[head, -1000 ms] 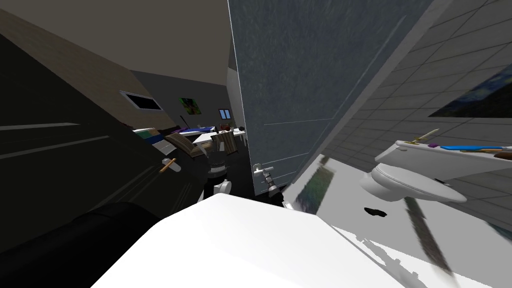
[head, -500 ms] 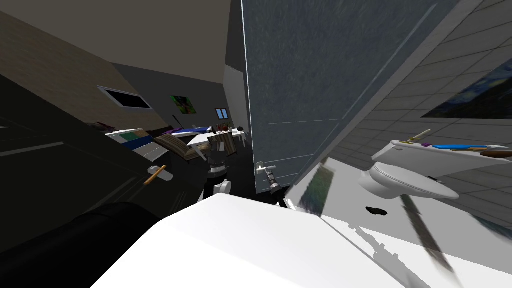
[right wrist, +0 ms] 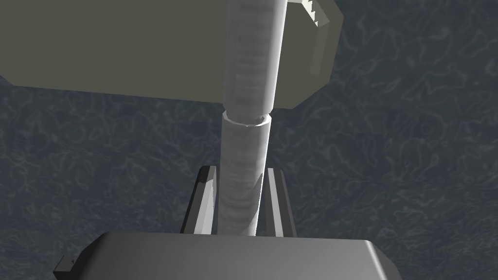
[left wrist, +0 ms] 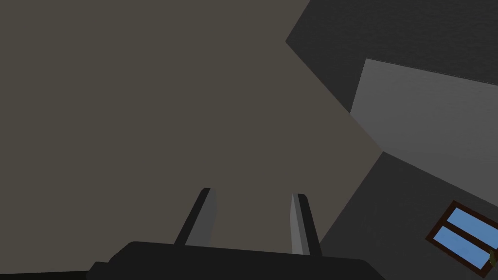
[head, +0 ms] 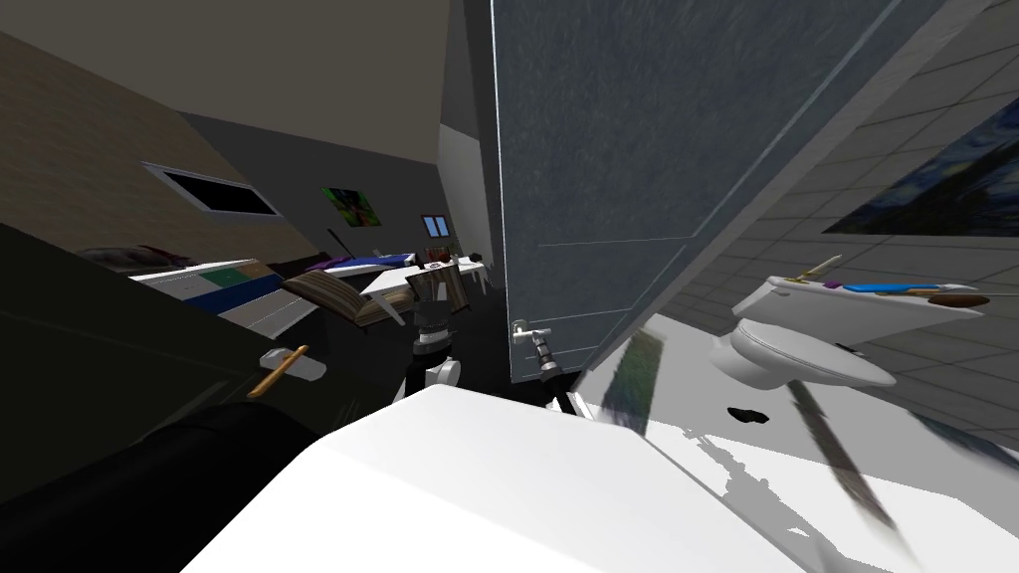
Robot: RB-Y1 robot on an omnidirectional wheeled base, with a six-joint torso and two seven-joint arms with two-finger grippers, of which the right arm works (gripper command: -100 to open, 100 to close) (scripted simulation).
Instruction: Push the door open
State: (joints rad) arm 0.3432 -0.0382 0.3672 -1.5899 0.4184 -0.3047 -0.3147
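A tall blue-grey door (head: pixel 617 179) stands straight ahead, its free edge at the left beside an open gap. Its light grey lever handle (head: pixel 527 333) sits low on that edge. My right gripper (head: pixel 543 352) is at the handle. In the right wrist view my right gripper (right wrist: pixel 240 194) is shut on the handle's round bar (right wrist: pixel 245 160), which runs to a grey backplate (right wrist: pixel 146 48) on the mottled door (right wrist: pixel 389 170). My left arm (head: pixel 434 328) is raised in the gap, and my left gripper (left wrist: pixel 250 214) is open with nothing in it.
A dark door leaf (head: pixel 109 358) with a brown lever (head: pixel 279 368) stands close on the left. A white toilet (head: pixel 786 353) hangs on the tiled wall at the right. Through the gap are tables and chairs (head: pixel 438 284). A black rounded shape (head: pixel 149 477) lies low left.
The blue-grey door's free edge has swung to the right, and the gap shows more of the room beyond. The dark leaf at the left has slid left. My right gripper stays on the handle.
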